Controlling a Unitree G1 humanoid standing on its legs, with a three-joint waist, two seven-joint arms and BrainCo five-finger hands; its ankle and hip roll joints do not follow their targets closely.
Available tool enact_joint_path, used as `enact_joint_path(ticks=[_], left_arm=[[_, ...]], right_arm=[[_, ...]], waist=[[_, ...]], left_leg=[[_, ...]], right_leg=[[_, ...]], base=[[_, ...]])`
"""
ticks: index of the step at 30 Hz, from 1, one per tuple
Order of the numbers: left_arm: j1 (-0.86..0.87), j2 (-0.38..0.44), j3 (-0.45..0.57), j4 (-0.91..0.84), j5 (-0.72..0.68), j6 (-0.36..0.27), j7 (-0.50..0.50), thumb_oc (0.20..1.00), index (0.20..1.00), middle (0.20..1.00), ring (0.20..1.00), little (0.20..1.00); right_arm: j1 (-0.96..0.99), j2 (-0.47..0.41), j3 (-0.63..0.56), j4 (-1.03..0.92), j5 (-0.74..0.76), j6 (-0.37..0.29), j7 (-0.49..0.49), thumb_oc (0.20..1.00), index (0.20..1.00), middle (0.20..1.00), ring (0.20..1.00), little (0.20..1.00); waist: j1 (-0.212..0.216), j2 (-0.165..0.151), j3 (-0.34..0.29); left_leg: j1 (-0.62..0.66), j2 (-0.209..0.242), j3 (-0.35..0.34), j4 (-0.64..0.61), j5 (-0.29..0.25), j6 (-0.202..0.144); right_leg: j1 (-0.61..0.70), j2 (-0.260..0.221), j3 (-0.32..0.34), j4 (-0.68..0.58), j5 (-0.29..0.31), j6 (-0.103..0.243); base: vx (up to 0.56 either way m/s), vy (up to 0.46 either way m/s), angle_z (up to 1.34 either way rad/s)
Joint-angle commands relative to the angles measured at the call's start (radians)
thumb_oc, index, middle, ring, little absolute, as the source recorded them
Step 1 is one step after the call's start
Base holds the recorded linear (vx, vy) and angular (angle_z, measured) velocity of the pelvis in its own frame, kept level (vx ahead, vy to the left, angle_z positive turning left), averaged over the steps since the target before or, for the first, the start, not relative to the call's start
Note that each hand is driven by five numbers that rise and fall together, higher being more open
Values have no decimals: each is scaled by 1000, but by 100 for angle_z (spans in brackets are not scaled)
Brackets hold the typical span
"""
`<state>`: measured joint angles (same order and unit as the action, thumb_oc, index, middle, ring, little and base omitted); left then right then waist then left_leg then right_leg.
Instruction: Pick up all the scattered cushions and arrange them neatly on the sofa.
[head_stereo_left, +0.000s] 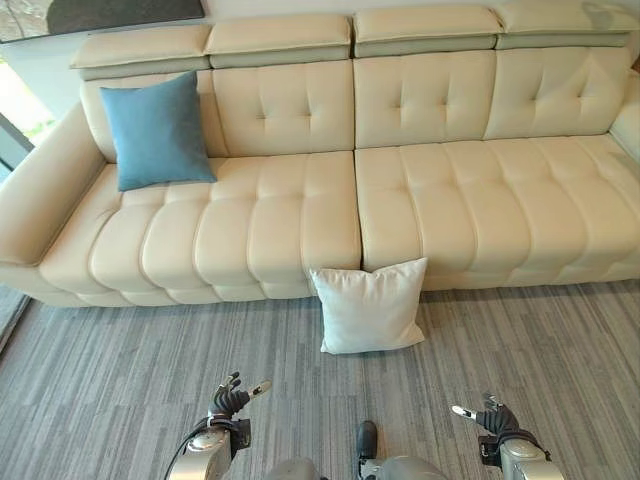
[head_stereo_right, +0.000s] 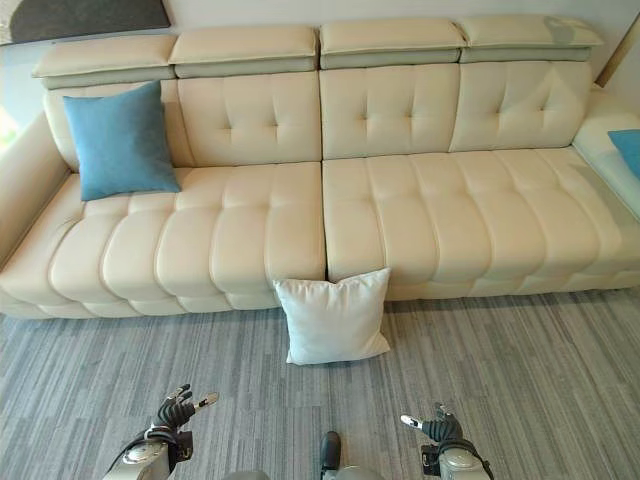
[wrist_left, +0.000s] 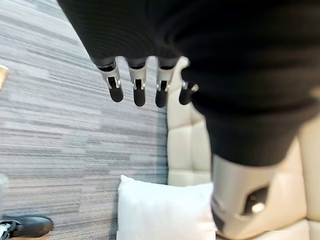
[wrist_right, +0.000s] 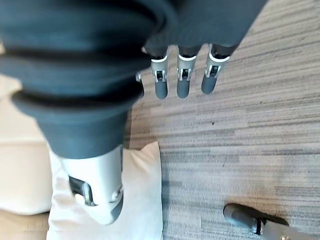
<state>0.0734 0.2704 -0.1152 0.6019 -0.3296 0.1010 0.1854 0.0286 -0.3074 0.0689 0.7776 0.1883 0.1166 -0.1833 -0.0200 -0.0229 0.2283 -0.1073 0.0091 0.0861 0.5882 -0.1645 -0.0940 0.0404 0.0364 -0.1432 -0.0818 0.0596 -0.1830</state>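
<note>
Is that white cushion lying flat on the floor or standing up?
Standing: the square white cushion rests on the grey carpet, leaning against the cream sofa.

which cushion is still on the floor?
The white cushion, leaning against the sofa front on the carpet. The blue cushion already sits on the seat.

The left hand (head_stereo_left: 232, 401), silver fingers with dark tips under a dark ribbed cover, sits at the lower left of the left eye view, raised on its silver-grey forearm at the bottom edge. Its fingers are loosely spread and hold nothing; in the left wrist view they (wrist_left: 138, 89) hang straight in a row at the upper middle. The right hand (head_stereo_left: 487, 415) sits at the lower right of the left eye view, thumb pointing inward, fingers relaxed and empty. In the right wrist view its fingers (wrist_right: 182, 80) extend straight near the top centre.
</note>
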Motion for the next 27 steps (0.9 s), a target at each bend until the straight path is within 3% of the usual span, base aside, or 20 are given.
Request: enact_joint_path(ticks=[1,2,3,4,5,6,8,9,10,12,13,15,16,18,19,20,21,24,25,27], left_arm=[[5,20,-4,-24,24,-23,-1,1000,1000,1000,1000,1000],[6,20,-5,-24,24,-23,-1,1000,1000,1000,1000,1000],[19,17,-7,-21,31,-16,-4,1000,1000,1000,1000,1000],[25,15,-8,-16,37,-12,-6,1000,1000,1000,1000,1000],[25,15,-8,-16,37,-12,-6,1000,1000,1000,1000,1000],[28,15,-11,-12,43,-10,-5,1000,1000,1000,1000,1000],[30,19,-10,2,58,-10,-3,1000,1000,1000,1000,1000],[48,18,1,7,53,-9,-2,1000,1000,1000,1000,1000],[53,11,5,37,43,-11,3,1000,1000,1000,1000,1000],[52,12,6,43,42,-10,4,1000,1000,1000,1000,1000],[51,15,8,43,41,-12,5,1000,1000,1000,1000,1000],[45,24,10,42,36,-12,8,1000,1000,1000,1000,1000],[37,36,11,42,28,-14,12,1000,1000,1000,1000,1000],[28,42,11,44,26,-13,13,1000,1000,1000,1000,1000],[27,42,11,44,26,-13,13,1000,1000,1000,1000,1000],[12,49,14,53,28,-15,10,1000,1000,1000,1000,1000],[7,52,13,56,31,-16,9,1000,1000,1000,1000,1000],[3,57,10,62,39,-14,7,1000,1000,1000,1000,1000],[3,66,11,54,50,-15,8,1000,1000,1000,1000,1000],[4,70,7,45,62,-16,6,1000,1000,1000,1000,1000]], right_arm=[[-28,-58,10,-4,5,-10,-10,1000,1000,1000,1000,1000],[-27,-58,11,-5,5,-10,-10,1000,1000,1000,1000,1000],[-20,-58,18,-8,-5,-8,-11,1000,1000,1000,1000,1000],[-17,-57,22,-9,-13,-7,-10,1000,1000,1000,1000,1000],[-17,-57,22,-9,-13,-7,-10,1000,1000,1000,1000,1000],[-15,-58,27,-13,-18,-7,-9,1000,1000,1000,1000,1000],[-21,-59,37,-11,-27,-7,-11,1000,1000,1000,1000,1000],[-22,-54,46,-11,-37,1,0,1000,1000,1000,1000,1000],[-22,-44,49,-11,-49,-2,5,1000,1000,1000,1000,1000],[-22,-37,50,-7,-47,-2,9,1000,1000,1000,1000,1000],[-26,-31,53,-4,-46,-8,10,1000,1000,1000,1000,1000],[-43,-27,65,5,-61,-4,13,1000,1000,1000,1000,1000],[-50,-22,66,-1,-59,-7,14,1000,1000,1000,1000,1000],[-48,-14,63,6,-62,-2,13,1000,1000,1000,1000,1000],[-49,-14,63,6,-62,-2,13,1000,1000,1000,1000,1000],[-47,-8,58,23,-60,3,13,1000,1000,1000,1000,1000],[-46,-6,54,26,-60,6,13,1000,1000,1000,1000,1000],[-43,-1,47,28,-58,9,10,1000,1000,1000,1000,1000],[-35,6,41,19,-62,13,10,1000,1000,1000,1000,1000],[-24,10,36,18,-63,15,12,1000,1000,1000,1000,1000]], waist=[[-3,16,30],[-2,13,31],[3,21,27],[4,28,24],[4,27,25],[4,35,24],[3,43,23],[13,42,12],[10,25,-26],[13,19,-31],[16,11,-37],[24,7,-26],[21,2,-9],[19,6,3],[20,5,3],[19,25,16],[18,32,20],[15,39,23],[8,36,24],[1,31,21]], left_leg=[[44,-34,7,-300,112,54],[53,-37,8,-310,116,54],[39,-68,-39,-508,161,60],[31,-70,-62,-594,219,53],[33,-71,-62,-596,220,53],[16,-75,-74,-658,256,43],[-49,-86,-66,-675,274,5],[-27,-81,-63,-675,281,16],[21,-89,-59,-675,275,43],[37,-89,-51,-675,261,54],[59,-89,-39,-675,240,73],[92,-82,-16,-675,213,96],[125,-81,5,-675,190,114],[151,-75,19,-675,166,119],[152,-76,20,-675,166,119],[169,-51,27,-675,150,113],[172,-41,24,-675,147,109],[179,-30,22,-675,144,105],[189,-22,21,-675,139,101],[197,-16,13,-675,139,95]], right_leg=[[94,-64,-30,-4,-139,197],[98,-67,-29,-5,-139,198],[109,-56,-30,-5,-146,203],[119,-43,-29,-5,-152,202],[120,-43,-29,-5,-152,202],[127,-32,-28,-5,-158,201],[156,-13,-13,-5,-174,198],[185,-4,19,-5,-189,200],[213,-31,27,42,-227,219],[201,-38,32,92,-236,225],[176,-52,29,187,-241,244],[100,-74,25,343,-218,271],[21,-108,4,508,-146,304],[-38,-140,-23,566,-139,304],[-38,-141,-23,568,-140,304],[-52,-164,-55,426,-159,278],[-54,-168,-48,369,-157,274],[-56,-174,-11,246,-108,281],[-68,-193,34,184,-51,295],[-63,-192,71,185,-45,305]], base=[[137,-18,-19],[215,-5,-19],[224,-6,-14],[219,-8,-8],[173,-4,-1],[240,24,-7],[394,81,6],[821,290,-45],[826,304,-77],[421,171,-87],[201,107,-52],[233,153,-37],[185,146,-49],[128,97,-34],[171,39,13],[173,-7,40],[204,-23,44],[99,-68,-13],[111,-129,-38],[142,-198,-1]])
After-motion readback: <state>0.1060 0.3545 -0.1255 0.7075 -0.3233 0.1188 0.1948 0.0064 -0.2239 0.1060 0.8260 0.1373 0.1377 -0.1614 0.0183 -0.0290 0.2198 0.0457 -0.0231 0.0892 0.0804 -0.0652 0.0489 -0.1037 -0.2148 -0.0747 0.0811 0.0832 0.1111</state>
